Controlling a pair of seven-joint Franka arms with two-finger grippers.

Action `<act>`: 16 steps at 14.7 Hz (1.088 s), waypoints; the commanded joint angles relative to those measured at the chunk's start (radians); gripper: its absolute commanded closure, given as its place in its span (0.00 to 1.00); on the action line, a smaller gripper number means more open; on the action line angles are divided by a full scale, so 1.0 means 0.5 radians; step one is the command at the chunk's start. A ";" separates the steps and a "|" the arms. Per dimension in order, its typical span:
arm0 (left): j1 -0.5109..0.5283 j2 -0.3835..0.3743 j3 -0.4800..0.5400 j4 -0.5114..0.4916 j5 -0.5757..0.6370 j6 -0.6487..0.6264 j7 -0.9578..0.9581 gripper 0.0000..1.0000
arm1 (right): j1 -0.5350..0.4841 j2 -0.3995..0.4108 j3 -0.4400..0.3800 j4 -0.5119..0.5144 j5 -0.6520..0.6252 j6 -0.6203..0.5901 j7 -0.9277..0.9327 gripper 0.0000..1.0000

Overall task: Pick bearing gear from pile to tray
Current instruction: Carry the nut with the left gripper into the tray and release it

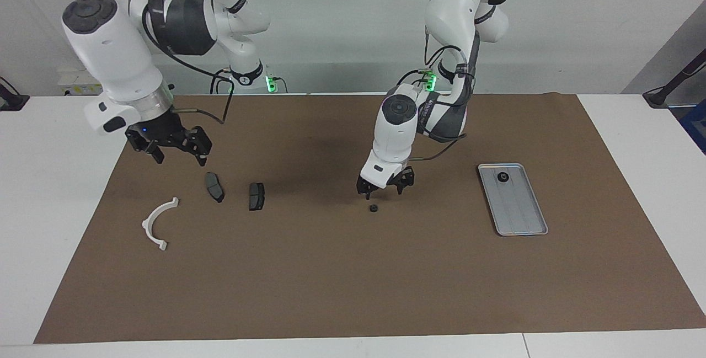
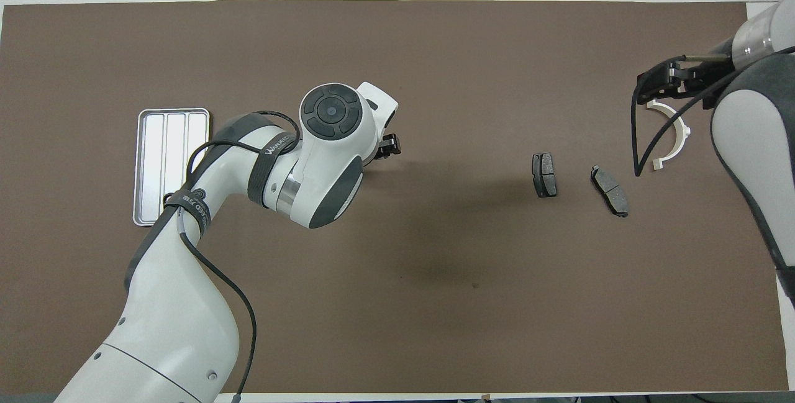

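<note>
The mat (image 1: 353,270) is covering most of the table, and I am placing everything relative to the tray (image 1: 524,225), which is lying on the mat toward the left arm's end with its long axis running away from the robots. One gear (image 1: 502,177) is already sitting in the tray, at the end nearer to the robots. The left arm is reaching out over the mat beside the tray, and the left gripper (image 1: 385,186) is hanging low with its fingers spread and holding nothing. The free gear (image 1: 373,208) is lying on the mat well apart from the tray, toward the right arm's end, almost directly below this gripper and not touching it; in the overhead view the arm is hiding it. Being round, this gear is showing no long axis, so I judge that the wrist turn is mattering little and that a short descent is what remains. The left arm is clearly the nearer one. The right gripper (image 1: 168,145) is moving high up, also spread and empty, much farther from the tray, over the mat near the two pads (image 1: 214,187) (image 1: 256,196) and the white bracket (image 1: 159,223), all lying toward the right arm's end.
</note>
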 commanded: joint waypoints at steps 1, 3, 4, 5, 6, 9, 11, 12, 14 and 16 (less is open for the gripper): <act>-0.032 0.128 0.017 0.089 0.032 0.036 -0.060 0.03 | -0.017 -0.201 0.003 -0.118 0.057 -0.106 -0.064 0.00; -0.050 0.168 0.020 0.139 0.032 0.027 -0.079 0.03 | -0.010 -0.275 0.006 -0.121 0.054 -0.177 -0.064 0.00; -0.050 0.168 0.020 0.139 0.032 0.030 -0.079 0.04 | -0.013 -0.297 0.012 -0.121 0.054 -0.211 -0.064 0.00; -0.050 0.168 0.020 0.136 0.032 0.039 -0.079 0.05 | -0.007 -0.297 0.015 -0.121 0.057 -0.217 -0.064 0.00; -0.050 0.168 0.020 0.136 0.032 0.042 -0.079 0.07 | -0.004 -0.294 0.015 -0.121 0.054 -0.220 -0.064 0.00; -0.050 0.174 0.020 0.136 0.083 0.082 -0.079 0.07 | 0.011 -0.288 0.015 -0.121 0.054 -0.217 -0.067 0.00; -0.050 0.199 0.020 0.136 0.111 0.101 -0.079 0.07 | -0.004 -0.288 0.024 -0.121 0.051 -0.202 -0.183 0.00; -0.053 0.202 0.020 0.136 0.114 0.104 -0.079 0.07 | -0.010 -0.282 0.021 -0.121 0.051 -0.190 -0.257 0.00; -0.050 0.211 0.020 0.136 0.114 0.113 -0.082 0.07 | -0.007 -0.282 0.021 -0.115 0.039 -0.180 -0.264 0.00; -0.050 0.220 0.020 0.136 0.114 0.134 -0.082 0.08 | -0.007 -0.282 0.021 -0.115 0.027 -0.183 -0.270 0.00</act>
